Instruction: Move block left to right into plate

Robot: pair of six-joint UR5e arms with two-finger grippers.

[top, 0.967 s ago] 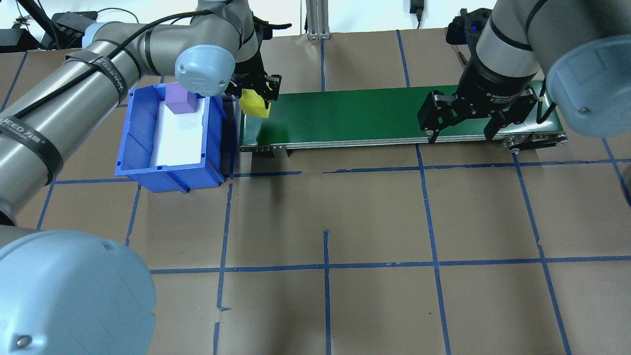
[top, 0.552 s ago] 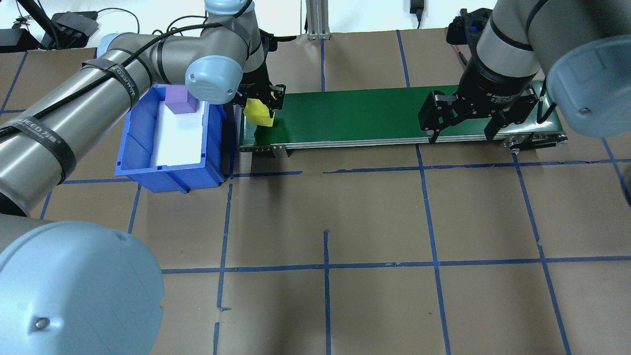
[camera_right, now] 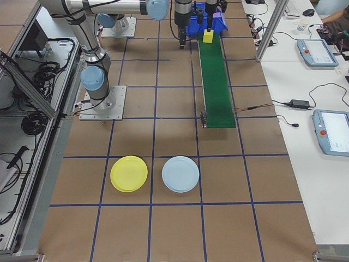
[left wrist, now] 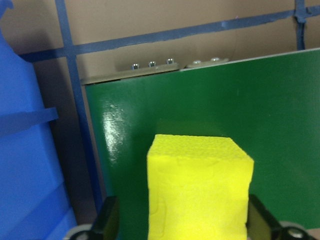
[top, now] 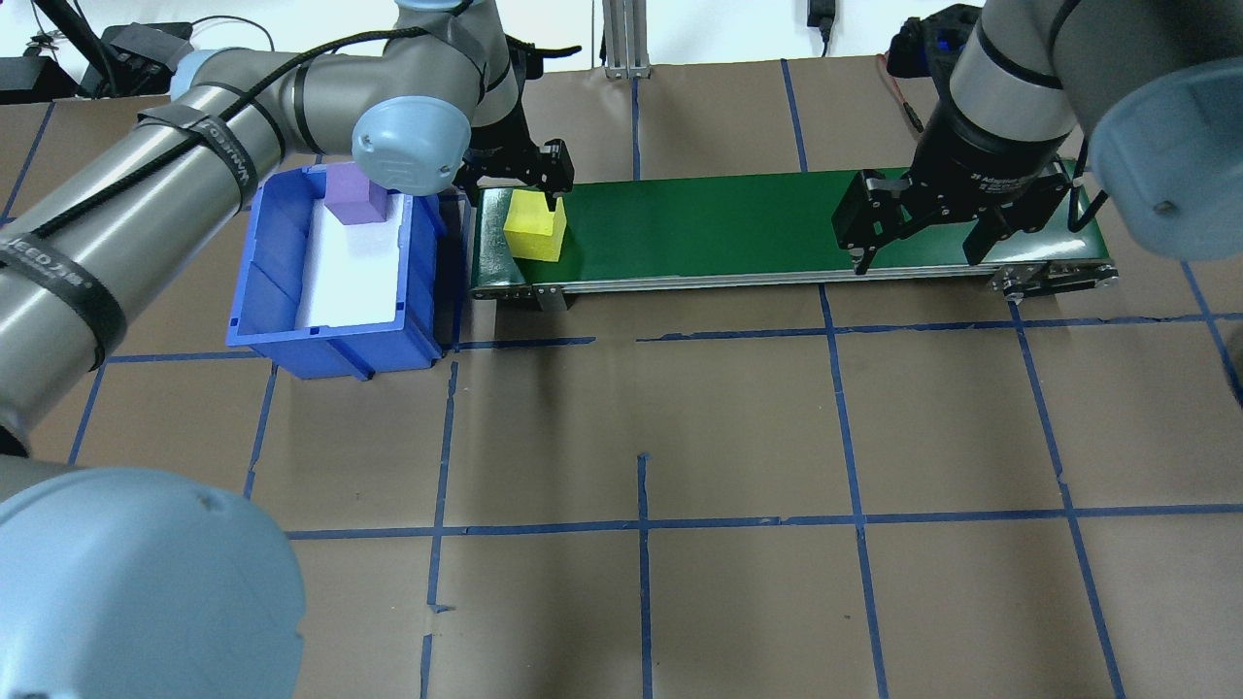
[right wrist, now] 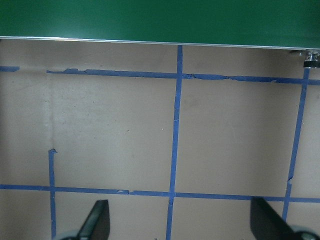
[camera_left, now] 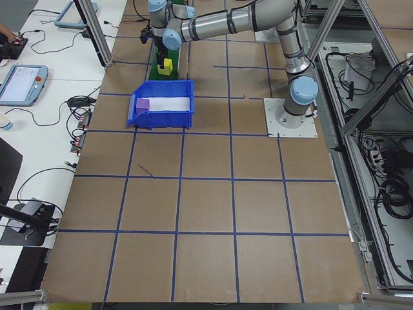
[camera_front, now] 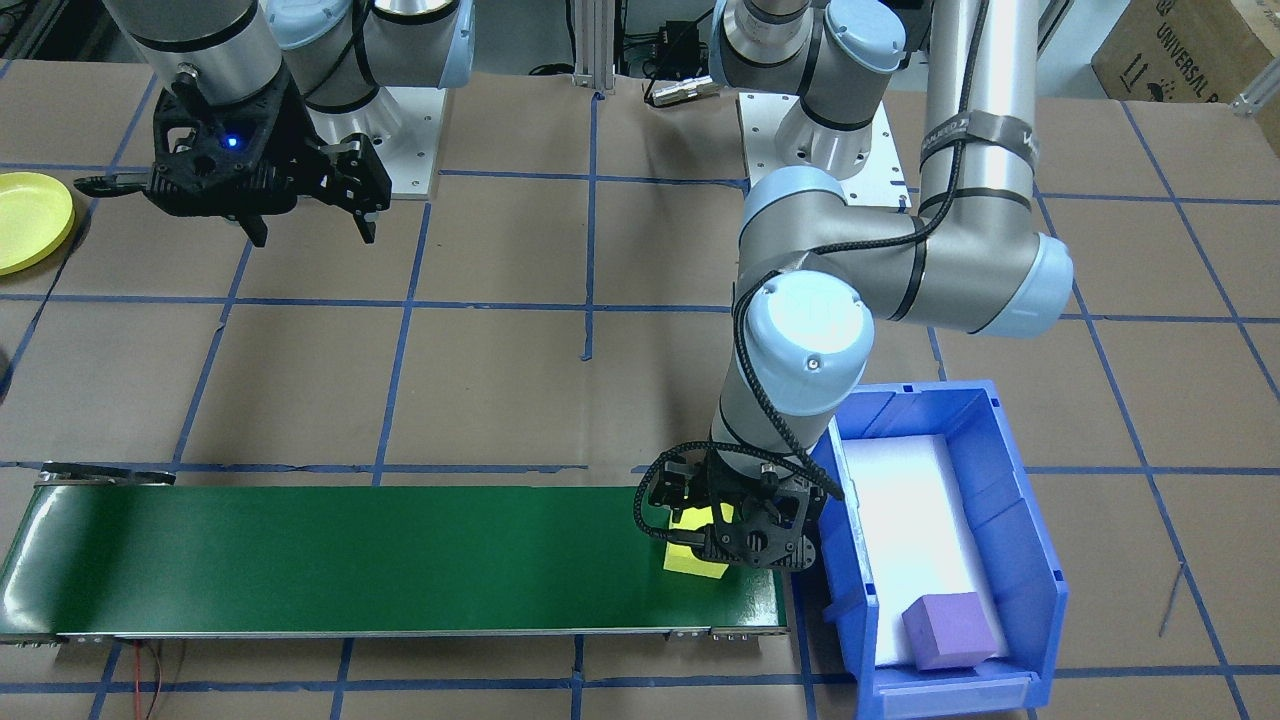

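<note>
The yellow foam block (top: 534, 230) stands on the left end of the green conveyor belt (top: 738, 218), next to the blue bin. My left gripper (top: 515, 189) hangs just over the block, open, its fingers (left wrist: 107, 222) straddling the block (left wrist: 200, 190) with a gap on one side. My right gripper (top: 923, 233) hovers open and empty above the table beside the belt's right part; its wrist view shows only the belt edge and bare table. The yellow plate (camera_right: 128, 173) lies on the table beyond the belt's right end, also at the front-facing view's edge (camera_front: 30, 220).
A blue bin (top: 254, 282) with a white liner holds a purple block (top: 354, 199) beside the belt's left end. A light-blue plate (camera_right: 180, 173) lies beside the yellow one. Brown paper with blue tape lines covers the table (top: 641, 437).
The left gripper let go of the tilted yellow block over the belt, and its fingers have parted; the block now stands square on the belt. The right gripper shifted slightly.
</note>
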